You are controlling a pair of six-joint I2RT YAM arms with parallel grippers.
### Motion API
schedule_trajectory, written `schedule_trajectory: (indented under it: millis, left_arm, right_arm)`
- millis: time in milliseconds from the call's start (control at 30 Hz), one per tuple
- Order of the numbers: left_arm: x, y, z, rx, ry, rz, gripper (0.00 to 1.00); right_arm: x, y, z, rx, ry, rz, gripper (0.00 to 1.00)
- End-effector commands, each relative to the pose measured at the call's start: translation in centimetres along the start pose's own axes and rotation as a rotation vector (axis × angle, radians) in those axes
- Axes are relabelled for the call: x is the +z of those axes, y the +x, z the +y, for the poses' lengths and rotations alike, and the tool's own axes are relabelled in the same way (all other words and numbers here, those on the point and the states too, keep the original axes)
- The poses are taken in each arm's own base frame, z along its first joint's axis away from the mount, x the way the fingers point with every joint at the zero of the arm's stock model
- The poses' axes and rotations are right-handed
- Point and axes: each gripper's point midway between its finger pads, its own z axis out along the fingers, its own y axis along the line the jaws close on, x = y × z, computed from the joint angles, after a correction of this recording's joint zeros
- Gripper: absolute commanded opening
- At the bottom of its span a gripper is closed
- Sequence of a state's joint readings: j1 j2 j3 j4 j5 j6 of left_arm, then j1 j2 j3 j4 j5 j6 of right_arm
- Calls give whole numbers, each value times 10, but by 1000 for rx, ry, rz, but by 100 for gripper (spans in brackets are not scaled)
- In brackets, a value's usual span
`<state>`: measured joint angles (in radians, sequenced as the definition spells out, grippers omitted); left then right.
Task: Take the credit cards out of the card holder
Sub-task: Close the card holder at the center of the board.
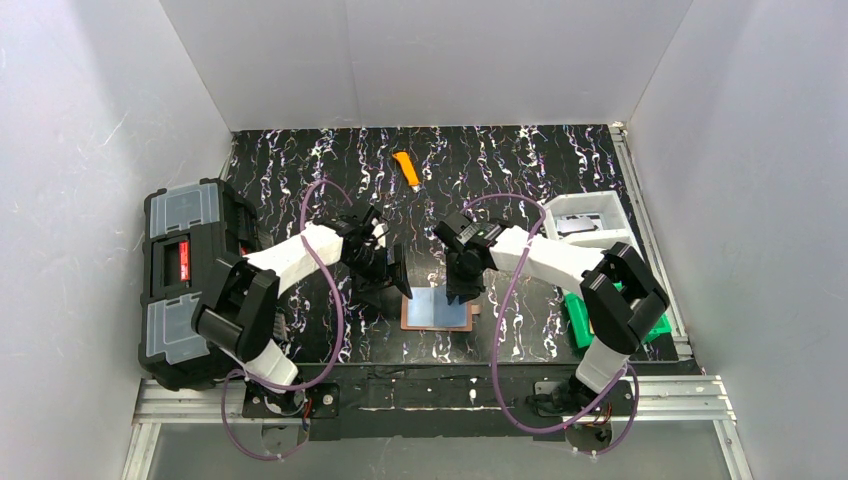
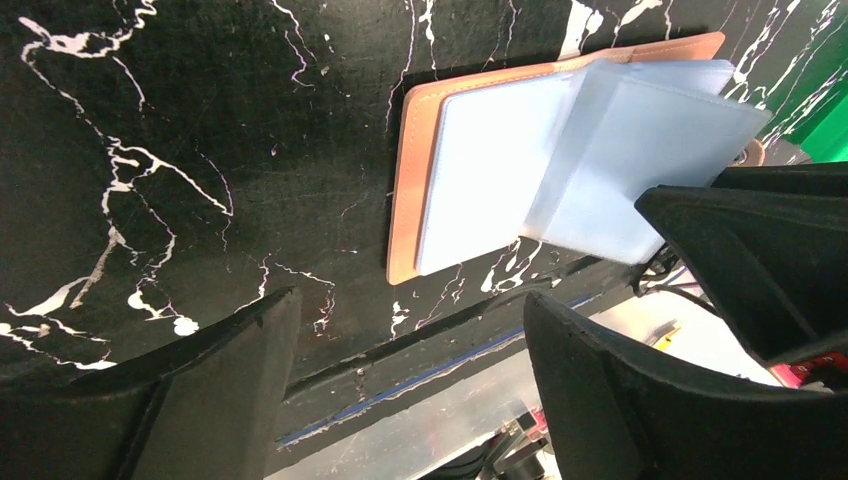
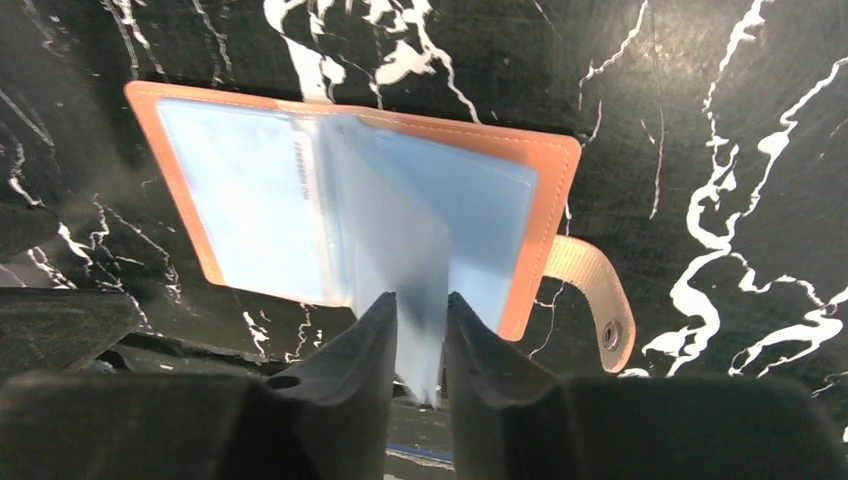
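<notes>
White walls [image 1: 100,120] close in three sides. Black table [image 1: 300,160] veined with white and purple marbling, metal rail along the near edge.

Large black toolbox [image 1: 185,280] with clear lid compartments sits at the table's left edge, beside the left arm's base. White tray [image 1: 590,215] at right, far side of the right arm; a green object [image 1: 580,320] lies just near of it, partly under that arm.

Card holder [image 3: 555,200] lies open and flat near the front edge at centre, between the two arms. Tan leather-like cover, pale blue-grey panels inside. The panels are plastic sleeves.

Orange-and-black utility knife [image 1: 406,169] lies well apart, toward the back wall.

Left gripper [image 2: 410,370] hangs above the table just left of the holder, fingers spread wide, nothing between them, not touching the holder.

Right gripper [image 3: 420,310] is over the holder, fingers drawn in on one pale blue-grey leaf [image 3: 400,230], pinching it. Leaf stands lifted off the open spread; the rest lie flat.

Small tan tab [image 3: 590,285] with a snap sticks out from the holder's right side, resting on the table.
</notes>
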<state>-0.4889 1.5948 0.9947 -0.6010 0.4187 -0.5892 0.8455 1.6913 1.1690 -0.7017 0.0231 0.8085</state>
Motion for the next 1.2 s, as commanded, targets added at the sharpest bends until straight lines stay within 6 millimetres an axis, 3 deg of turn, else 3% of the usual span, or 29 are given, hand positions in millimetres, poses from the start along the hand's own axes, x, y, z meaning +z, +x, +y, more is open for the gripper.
schedule_trajectory:
  millis: [0, 133, 167, 500, 833, 1167]
  left_arm:
    - [6, 7, 1, -26, 20, 42, 79]
    - [13, 9, 1, -36, 32, 67, 77]
    - [14, 9, 1, -40, 34, 72, 76]
    - [28, 9, -9, -56, 119, 103, 70]
    - [39, 9, -29, -72, 221, 143, 69]
    - [36, 6, -1, -56, 38, 102, 69]
  right_arm:
    - [10, 10, -8, 16, 18, 26, 24]
    - [23, 18, -18, 29, 40, 55, 3]
    - [26, 20, -21, 33, 49, 62, 1]
    - [47, 31, -50, 80, 99, 100, 1]
    - [59, 38, -47, 97, 54, 149, 1]
    - [63, 48, -85, 205, 101, 179, 1]
